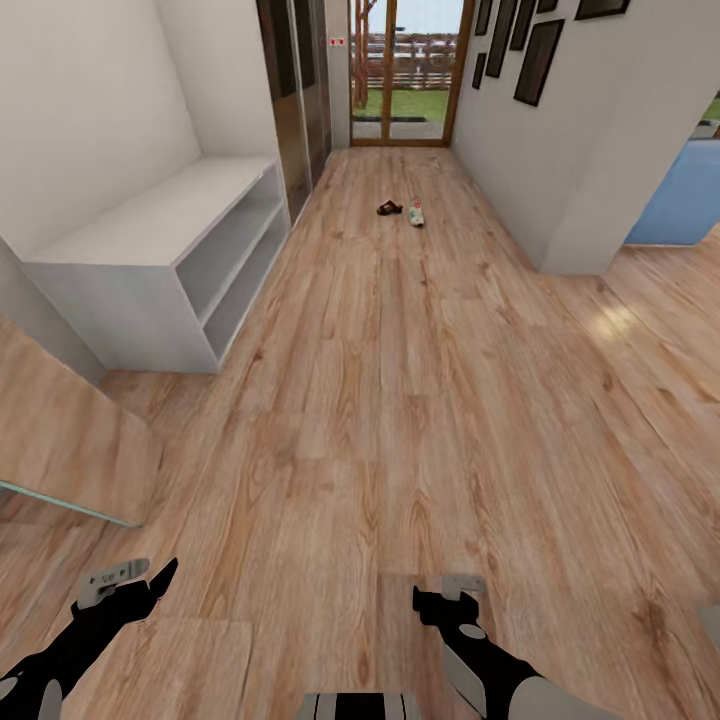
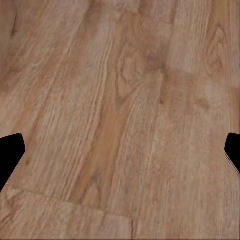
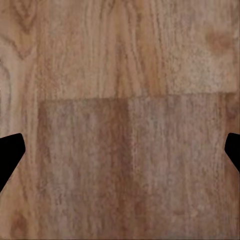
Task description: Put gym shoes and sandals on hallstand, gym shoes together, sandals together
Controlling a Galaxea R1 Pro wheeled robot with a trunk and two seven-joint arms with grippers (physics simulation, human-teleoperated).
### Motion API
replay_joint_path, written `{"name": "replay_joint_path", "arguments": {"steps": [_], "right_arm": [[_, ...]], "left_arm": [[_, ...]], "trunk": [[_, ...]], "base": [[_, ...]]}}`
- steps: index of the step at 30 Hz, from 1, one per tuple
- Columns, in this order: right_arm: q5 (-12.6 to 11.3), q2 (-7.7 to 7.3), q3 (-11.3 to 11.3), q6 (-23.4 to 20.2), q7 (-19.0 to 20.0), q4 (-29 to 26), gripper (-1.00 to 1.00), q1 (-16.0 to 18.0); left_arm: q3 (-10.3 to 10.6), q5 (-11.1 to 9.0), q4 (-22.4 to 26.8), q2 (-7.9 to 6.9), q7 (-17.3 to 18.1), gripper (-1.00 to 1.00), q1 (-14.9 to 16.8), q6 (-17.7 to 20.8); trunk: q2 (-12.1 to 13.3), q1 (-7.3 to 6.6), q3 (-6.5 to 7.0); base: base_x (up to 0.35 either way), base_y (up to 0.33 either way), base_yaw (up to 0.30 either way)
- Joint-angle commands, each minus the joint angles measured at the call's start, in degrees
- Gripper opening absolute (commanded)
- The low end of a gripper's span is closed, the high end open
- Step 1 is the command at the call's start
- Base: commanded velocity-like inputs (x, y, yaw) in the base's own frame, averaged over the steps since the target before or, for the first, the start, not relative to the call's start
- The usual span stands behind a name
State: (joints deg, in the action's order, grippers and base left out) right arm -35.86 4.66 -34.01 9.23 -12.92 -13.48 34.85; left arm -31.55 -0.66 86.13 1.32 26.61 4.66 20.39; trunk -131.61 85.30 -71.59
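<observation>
- Wood-grain planks of the corridor floor [image 1: 400, 400] run straight ahead to glass doors [image 1: 405, 70], with nothing lying between the robot and the shoes.
- Far down the floor, one dark brown sandal [image 1: 389, 208] lies just beside one pale gym shoe [image 1: 416, 213]; too small to make out detail.
- A pale grey low unit with two open shelves [image 1: 160, 260] stands against the wall on the left; dark picture frames [image 1: 530, 45] hang on the right.
- Left gripper [image 1: 135, 585] and right gripper [image 1: 445, 597] hang low over the floor; in each wrist view the fingers [image 2: 10, 150] [image 3: 10, 152] sit wide apart, holding nothing.
</observation>
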Motion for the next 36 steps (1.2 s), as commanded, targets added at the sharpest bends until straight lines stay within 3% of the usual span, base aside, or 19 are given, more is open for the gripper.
{"name": "replay_joint_path", "arguments": {"steps": [1, 36], "right_arm": [[0.00, 0.00, 0.01, 0.00, 0.00, 0.01, 1.00, 0.02], [0.00, 0.09, 0.00, 0.00, 0.00, 0.02, 1.00, 0.01]], "left_arm": [[0.00, 0.02, 0.00, 0.00, 0.01, 1.00, 0.00, 0.00], [0.00, 0.15, 0.00, 0.00, 0.02, 1.00, 0.00, 0.00]], "trunk": [[0.00, 0.00, 0.00], [0.00, 0.00, 0.00]], "base": [[0.333, 0.000, -0.001], [0.333, 0.000, 0.000]]}}
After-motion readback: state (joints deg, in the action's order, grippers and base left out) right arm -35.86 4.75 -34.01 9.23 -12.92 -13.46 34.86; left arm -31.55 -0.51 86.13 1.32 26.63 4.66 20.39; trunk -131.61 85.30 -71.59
